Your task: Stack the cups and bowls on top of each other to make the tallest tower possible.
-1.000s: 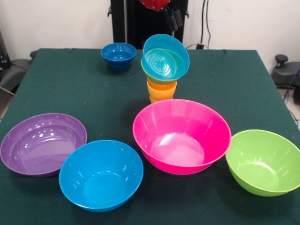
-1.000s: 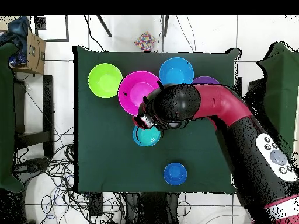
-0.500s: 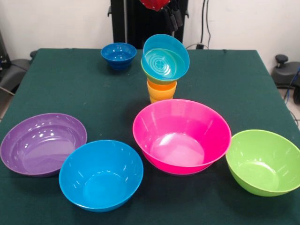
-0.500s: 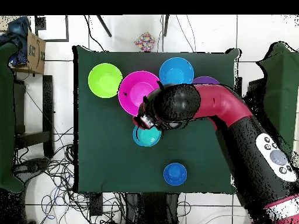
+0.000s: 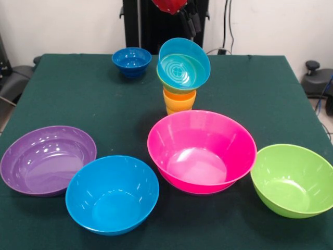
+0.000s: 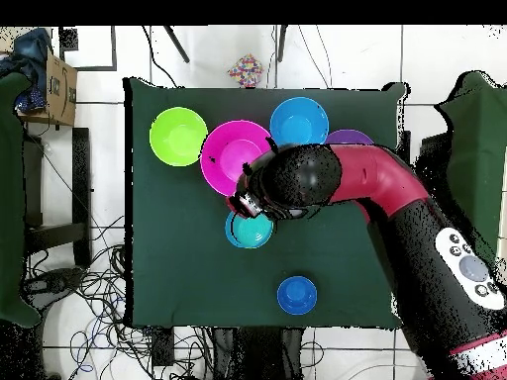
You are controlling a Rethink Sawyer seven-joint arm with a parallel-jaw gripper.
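We read the light blue bowl (image 5: 183,63) as sitting tilted atop the tower (image 5: 180,83) because it nests unevenly, while our claw (image 5: 190,20) hangs above, its opening impossible to tell.

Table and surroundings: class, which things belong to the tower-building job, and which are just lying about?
Job: tower; dark blue bowl; pink bowl; purple bowl; blue bowl; green bowl.
Lying about: cardboard box; floor cables.

White wall (image 5: 62,26), tiled floor (image 6: 327,64)
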